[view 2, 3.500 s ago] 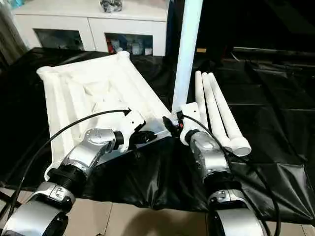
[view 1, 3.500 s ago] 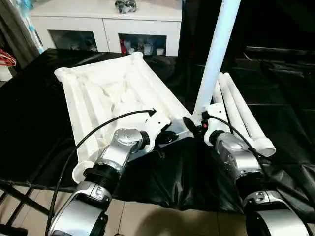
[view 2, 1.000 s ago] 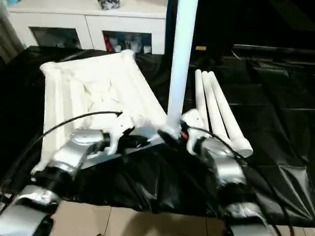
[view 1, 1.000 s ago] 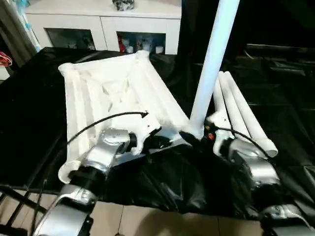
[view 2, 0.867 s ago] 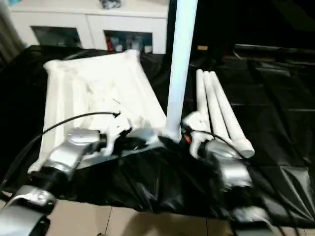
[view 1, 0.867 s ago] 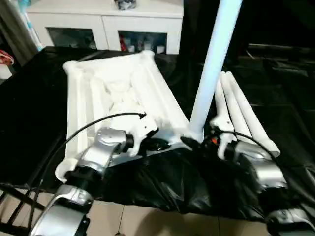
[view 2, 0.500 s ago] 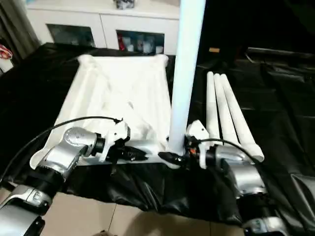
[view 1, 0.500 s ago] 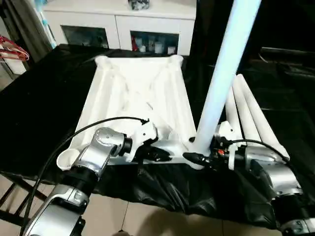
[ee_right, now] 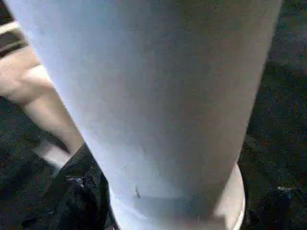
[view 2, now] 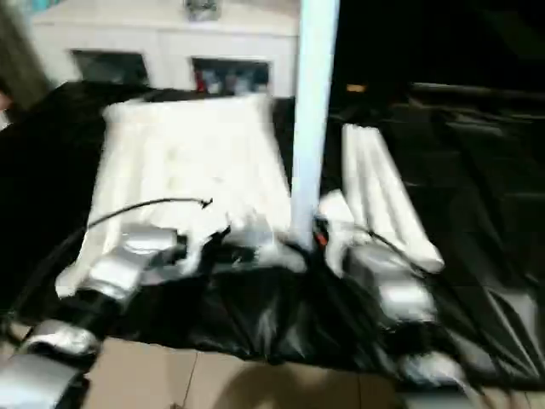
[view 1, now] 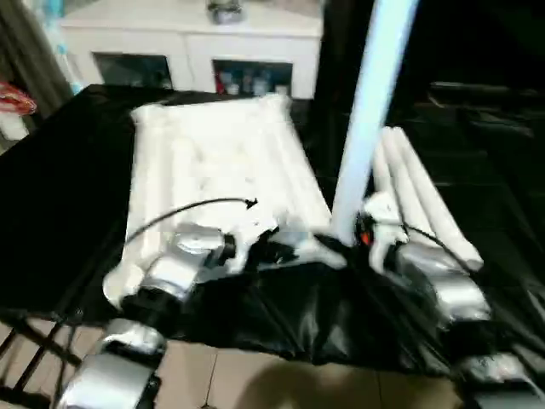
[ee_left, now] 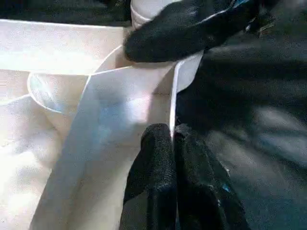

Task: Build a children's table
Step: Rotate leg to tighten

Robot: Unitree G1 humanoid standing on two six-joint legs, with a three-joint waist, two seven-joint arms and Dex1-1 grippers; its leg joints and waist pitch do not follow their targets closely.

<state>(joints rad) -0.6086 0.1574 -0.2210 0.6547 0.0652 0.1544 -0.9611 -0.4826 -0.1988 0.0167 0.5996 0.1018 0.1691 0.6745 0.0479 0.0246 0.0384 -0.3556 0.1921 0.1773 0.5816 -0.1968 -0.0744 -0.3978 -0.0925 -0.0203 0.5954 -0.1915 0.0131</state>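
Note:
The white table top (view 1: 213,162) lies underside up on a black cloth. One white leg (view 1: 370,111) stands upright in its near right corner socket. My left gripper (view 1: 285,250) is shut on the thin near rim of the table top (ee_left: 129,110), just left of that socket; the left wrist view shows its tips (ee_left: 172,132) pinching the edge. My right gripper (view 1: 345,241) is at the foot of the upright leg (ee_right: 153,96), with one black finger (ee_left: 182,28) lying against the leg's base. Three loose legs (view 1: 417,196) lie side by side to the right.
A white cabinet (view 1: 187,43) with glass doors stands behind the table. The black cloth (view 1: 324,315) hangs over the near edge, with floor tiles below. A red object (view 1: 17,98) sits at the far left.
The whole picture has swung with my head. Both grippers have stayed at the near right corner and the leg has stayed upright. The table top looks slightly turned on the cloth.

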